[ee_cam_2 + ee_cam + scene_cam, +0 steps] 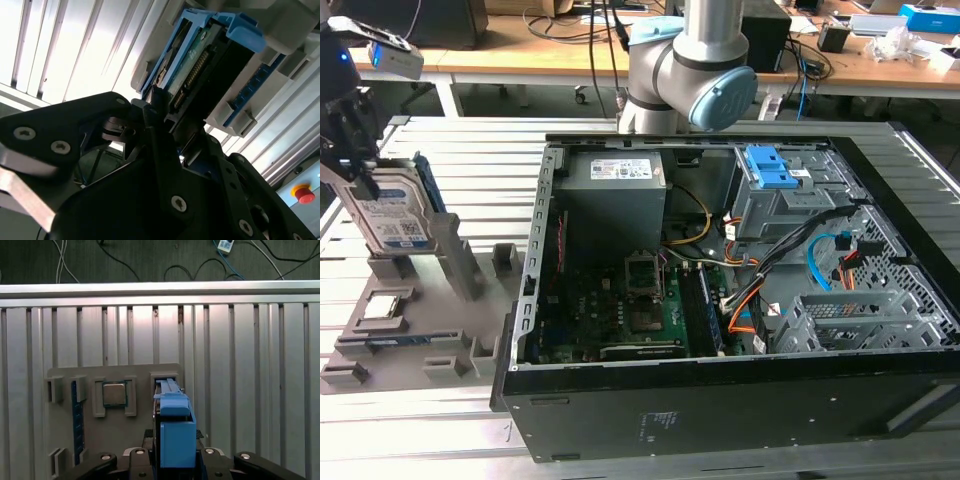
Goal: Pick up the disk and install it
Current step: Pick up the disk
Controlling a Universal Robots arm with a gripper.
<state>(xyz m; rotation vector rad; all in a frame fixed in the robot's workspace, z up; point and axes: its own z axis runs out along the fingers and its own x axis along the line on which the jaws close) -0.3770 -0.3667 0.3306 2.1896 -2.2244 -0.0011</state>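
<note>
The disk (392, 215) is a silver drive with a white-and-blue label and blue side rails. It stands on edge, tilted, over the grey holder (440, 265) at the exterior view's left. My gripper (362, 180) comes down on it from above and is shut on the disk. In the first wrist view the disk's blue rail (176, 432) sits between my black fingers (137, 457), above the holder's slot (165, 377). The second wrist view shows the disk's connector edge (192, 75) clamped in my gripper (172, 132).
An open computer case (535, 300) fills the middle and the exterior view's right, with a blue drive bay (775, 170) and many cables. The grey fixture plate (140, 427) also holds a square chip (114, 393) and a thin memory stick (75, 412). The arm's base (685, 70) stands behind the case.
</note>
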